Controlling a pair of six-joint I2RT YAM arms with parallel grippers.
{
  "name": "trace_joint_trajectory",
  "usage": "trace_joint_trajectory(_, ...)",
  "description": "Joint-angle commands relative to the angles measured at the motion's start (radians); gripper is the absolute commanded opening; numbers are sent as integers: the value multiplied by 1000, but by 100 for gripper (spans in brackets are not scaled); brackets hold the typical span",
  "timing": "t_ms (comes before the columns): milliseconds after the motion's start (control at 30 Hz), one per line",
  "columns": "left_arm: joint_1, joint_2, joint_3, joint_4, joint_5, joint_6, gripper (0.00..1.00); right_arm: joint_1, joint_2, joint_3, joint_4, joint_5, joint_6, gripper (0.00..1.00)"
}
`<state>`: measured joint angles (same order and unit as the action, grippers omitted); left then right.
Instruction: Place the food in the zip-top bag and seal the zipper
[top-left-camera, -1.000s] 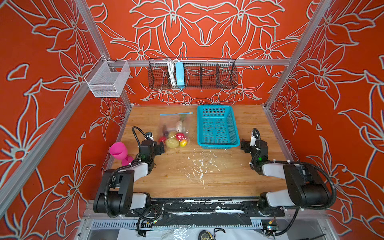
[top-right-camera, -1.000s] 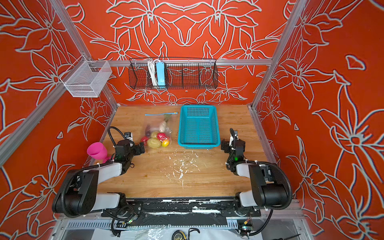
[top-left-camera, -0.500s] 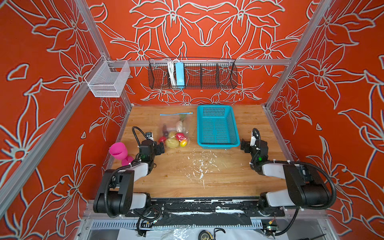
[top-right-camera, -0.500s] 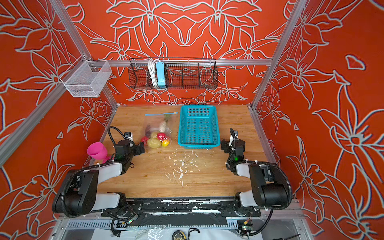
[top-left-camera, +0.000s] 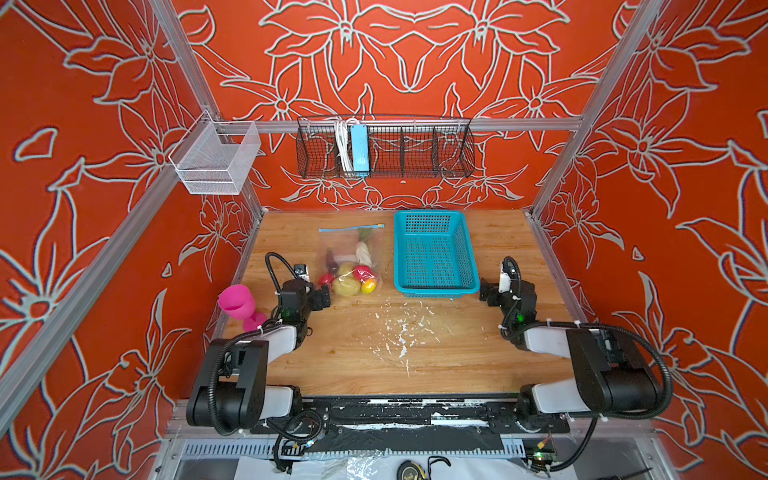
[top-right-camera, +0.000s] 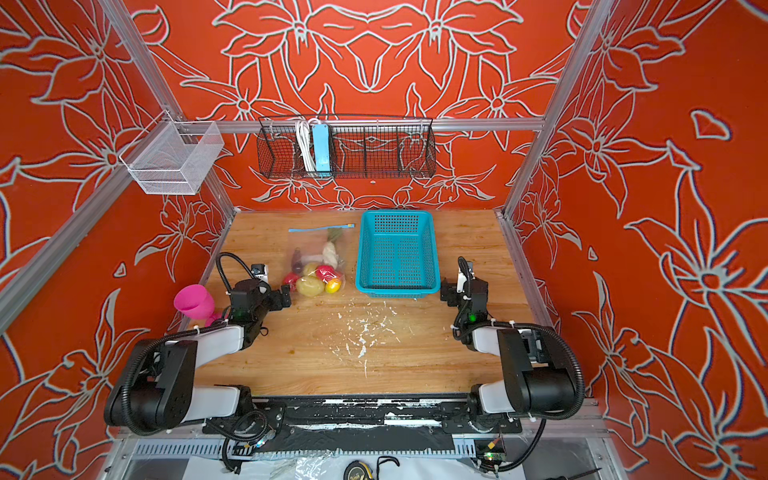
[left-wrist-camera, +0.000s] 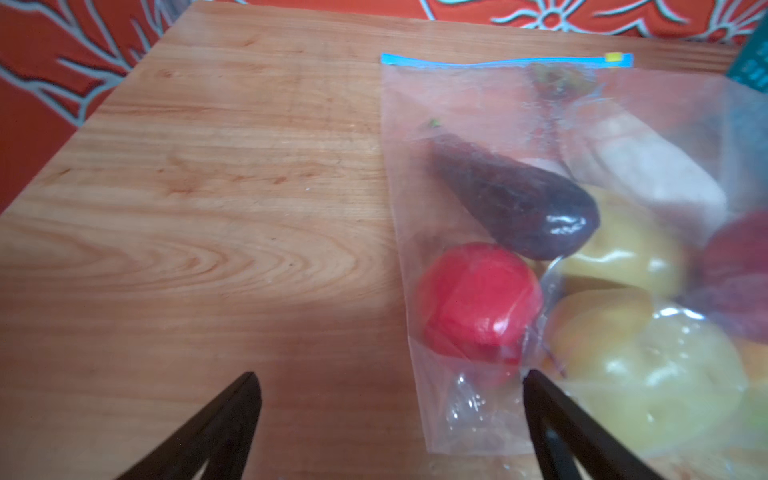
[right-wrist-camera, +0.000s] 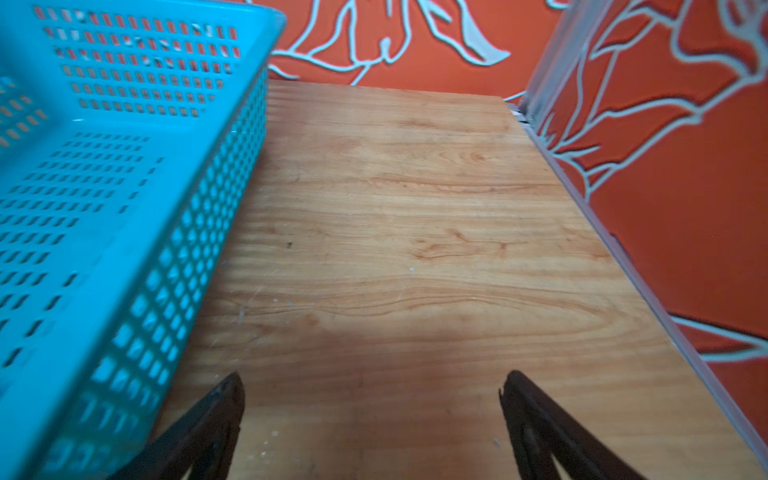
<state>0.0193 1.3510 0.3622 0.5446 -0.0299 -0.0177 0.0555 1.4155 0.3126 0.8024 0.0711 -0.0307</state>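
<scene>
There's the left claw (left-wrist-camera: 388, 374) gaping wide at the zip-top bag (left-wrist-camera: 457, 104)'s bottom corner; right claw (right-wrist-camera: 372, 380) equally wide, well apart.

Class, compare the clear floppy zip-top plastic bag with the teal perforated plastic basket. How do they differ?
The clear zip-top bag is limp; the teal perforated basket is rigid, with upright walls. The bag holds the toy food; the basket holds nothing. The bag's mouth has a blue zipper strip; the basket is open-topped. Both rest side by side on the wooden table.
</scene>
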Motion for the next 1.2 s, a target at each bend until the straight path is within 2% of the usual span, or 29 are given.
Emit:
trace_joint_trajectory(0, 2, -25, -17, 52, 70, 39, 97, -2, -19, -17, 29, -50, -24, 98)
trace_joint_trajectory(133, 2, -37, -34, 71, 82, 45, 97, -2, -19, -15, 28, -50, -24, 98)
trace_joint_trajectory(233, 2, -1, 23, 3, 16, 17, 97, -2, -10, -1, 10, -33, -18, 98)
trace_joint_trajectory(300, 3, -1, 20, 11, 10, 15, 97, -2, -7, 2, 7, -30, -18, 98)
trace_joint_trajectory(1167, 3, -2, 12, 22, 11, 13, 97, -2, -7, 3, 4, -30, -17, 98)
